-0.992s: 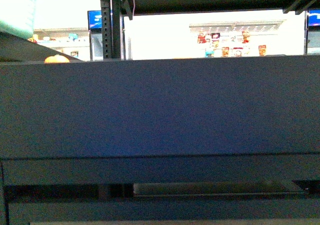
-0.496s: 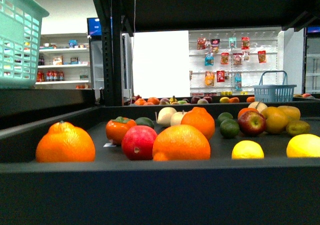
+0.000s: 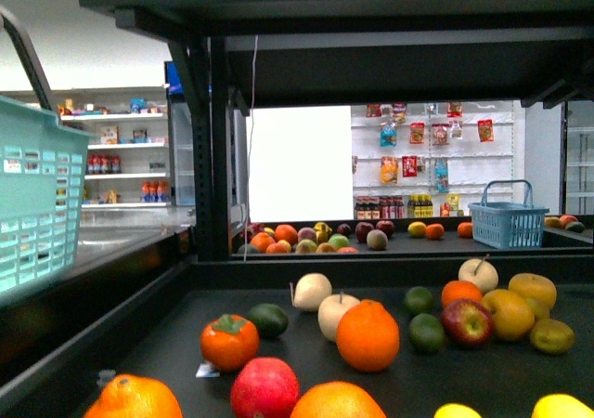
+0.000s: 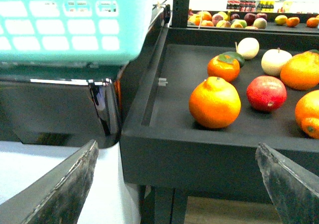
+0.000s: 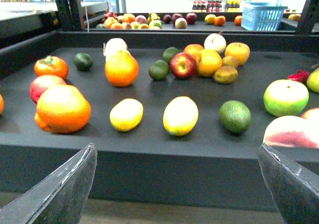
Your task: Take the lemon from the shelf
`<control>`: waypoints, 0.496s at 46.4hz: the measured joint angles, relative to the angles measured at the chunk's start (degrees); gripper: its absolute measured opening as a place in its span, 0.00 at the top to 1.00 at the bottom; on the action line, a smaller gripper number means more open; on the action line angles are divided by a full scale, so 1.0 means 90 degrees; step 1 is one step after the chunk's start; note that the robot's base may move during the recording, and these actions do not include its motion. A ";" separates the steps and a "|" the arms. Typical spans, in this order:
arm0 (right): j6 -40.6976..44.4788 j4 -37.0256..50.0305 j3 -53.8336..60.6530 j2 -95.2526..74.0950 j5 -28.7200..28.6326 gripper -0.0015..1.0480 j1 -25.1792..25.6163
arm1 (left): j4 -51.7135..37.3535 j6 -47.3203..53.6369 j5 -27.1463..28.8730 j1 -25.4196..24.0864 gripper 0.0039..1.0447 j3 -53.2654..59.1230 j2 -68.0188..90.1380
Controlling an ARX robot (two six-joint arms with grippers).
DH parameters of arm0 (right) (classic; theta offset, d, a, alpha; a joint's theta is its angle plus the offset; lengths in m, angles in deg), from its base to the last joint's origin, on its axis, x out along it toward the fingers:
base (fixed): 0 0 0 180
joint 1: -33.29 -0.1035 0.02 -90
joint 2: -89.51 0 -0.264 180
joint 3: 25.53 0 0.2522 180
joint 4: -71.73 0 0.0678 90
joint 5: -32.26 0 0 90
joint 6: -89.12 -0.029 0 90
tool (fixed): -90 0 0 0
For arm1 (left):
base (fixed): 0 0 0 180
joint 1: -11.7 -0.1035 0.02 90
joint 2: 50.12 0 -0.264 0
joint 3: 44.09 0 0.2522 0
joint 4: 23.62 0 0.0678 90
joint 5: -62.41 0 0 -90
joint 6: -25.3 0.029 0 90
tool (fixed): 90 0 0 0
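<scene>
Shop aisles glow behind the shelf (image 3: 218, 158), on whose dark bench (image 5: 149, 154) a lemon (image 5: 180, 115) lies near the front. Left tool (image 4: 175, 149) and right tool (image 5: 177, 149) both gape, apparently empty.

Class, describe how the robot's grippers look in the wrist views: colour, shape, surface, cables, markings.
The left gripper has two dark grey, wedge-shaped fingers, scuffed, with paler worn edges. The right gripper has matching dark, scratched fingers. Nothing more of either arm shows: no cables or markings are visible, and the front view shows no arm.
</scene>
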 joint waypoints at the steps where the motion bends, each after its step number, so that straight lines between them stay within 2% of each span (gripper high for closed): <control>1: 0.0002 0.0000 0.0000 0.0000 0.0000 0.07 0.0000 | 0.0000 -0.0002 0.0002 0.0000 0.07 0.0000 0.0000; 23: 0.0000 0.0000 0.0000 0.0000 -0.0002 0.07 0.0000 | 0.0000 0.0002 0.0002 0.0000 0.07 0.0000 0.0000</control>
